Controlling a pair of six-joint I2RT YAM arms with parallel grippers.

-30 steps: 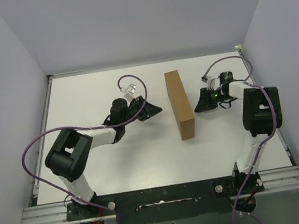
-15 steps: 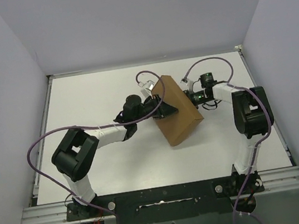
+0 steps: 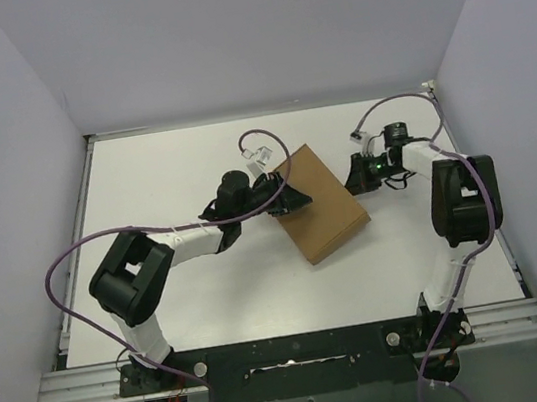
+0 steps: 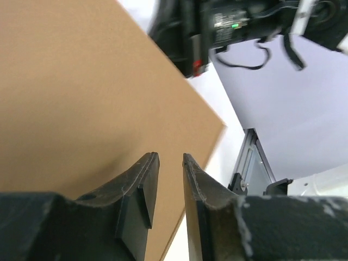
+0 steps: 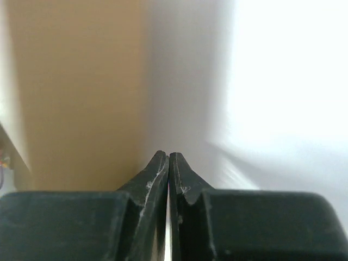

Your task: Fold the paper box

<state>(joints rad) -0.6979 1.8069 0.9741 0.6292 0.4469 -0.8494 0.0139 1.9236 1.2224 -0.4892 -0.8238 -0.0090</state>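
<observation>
The paper box [image 3: 322, 205] is plain tan-brown cardboard, unprinted. The worktop [image 3: 160, 182] is white. The left arm [image 3: 189, 243] and right arm [image 3: 462, 194] are white with black joints; their cables [image 3: 48, 279] are purple.

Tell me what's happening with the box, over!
Left end effector slightly open over paper box top face. Right end effector shut, empty, beside its right edge. Box lying flat. Nothing blocking.

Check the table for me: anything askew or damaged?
The paper box lies flat but turned diagonal to the table edges, with the left claw over its top face. No tear or crushing shows. The right claw is shut on nothing, beside the box.
</observation>
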